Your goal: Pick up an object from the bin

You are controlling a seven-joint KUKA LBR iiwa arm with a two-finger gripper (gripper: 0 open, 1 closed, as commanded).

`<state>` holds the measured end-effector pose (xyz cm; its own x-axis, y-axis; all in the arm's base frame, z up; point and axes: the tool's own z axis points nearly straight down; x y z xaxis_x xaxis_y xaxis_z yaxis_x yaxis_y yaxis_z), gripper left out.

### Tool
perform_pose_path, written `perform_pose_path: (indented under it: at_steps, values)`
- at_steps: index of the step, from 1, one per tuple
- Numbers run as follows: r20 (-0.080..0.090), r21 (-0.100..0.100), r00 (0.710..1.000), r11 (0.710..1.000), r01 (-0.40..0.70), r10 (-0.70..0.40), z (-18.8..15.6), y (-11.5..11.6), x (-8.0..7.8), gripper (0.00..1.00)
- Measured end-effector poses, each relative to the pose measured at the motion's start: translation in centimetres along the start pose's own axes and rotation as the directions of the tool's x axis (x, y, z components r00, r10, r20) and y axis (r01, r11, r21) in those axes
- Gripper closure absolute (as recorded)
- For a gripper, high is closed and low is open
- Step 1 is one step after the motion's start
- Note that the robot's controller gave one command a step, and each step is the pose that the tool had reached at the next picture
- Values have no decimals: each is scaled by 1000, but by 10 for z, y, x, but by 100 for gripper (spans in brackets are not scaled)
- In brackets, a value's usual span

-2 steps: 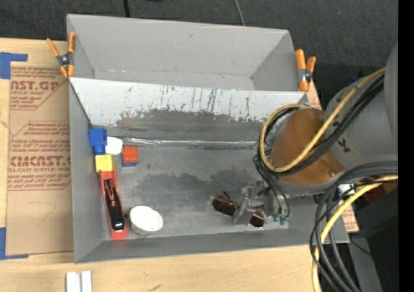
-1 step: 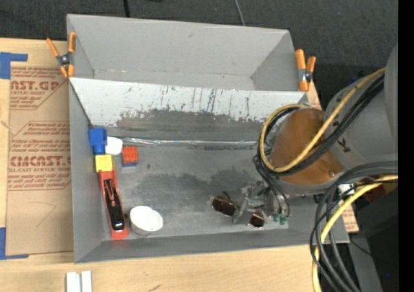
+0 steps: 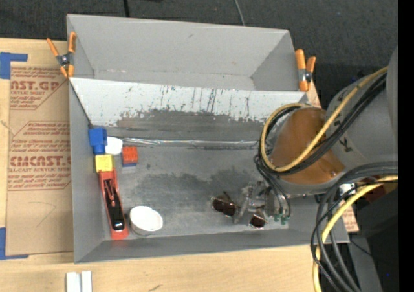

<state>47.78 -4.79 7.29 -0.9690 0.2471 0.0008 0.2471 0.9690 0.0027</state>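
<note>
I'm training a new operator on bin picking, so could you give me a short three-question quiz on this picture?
1. True or false: the white round lid lies at the left end of the bin, beside the red and black tool.
2. Which thing lies nearest the claw? A) the white round lid B) the dark brown glasses-like thing C) the red and black tool
3. Fill in: the small block just right of the yellow block is ____ in colour.

Key: 1 true; 2 B; 3 orange.
</note>
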Motion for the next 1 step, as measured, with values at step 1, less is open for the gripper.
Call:
perform_pose_path:
  at_steps: [1]
  values:
    - [5,-1,1000,1000,0,0,-51,0,-1,100]
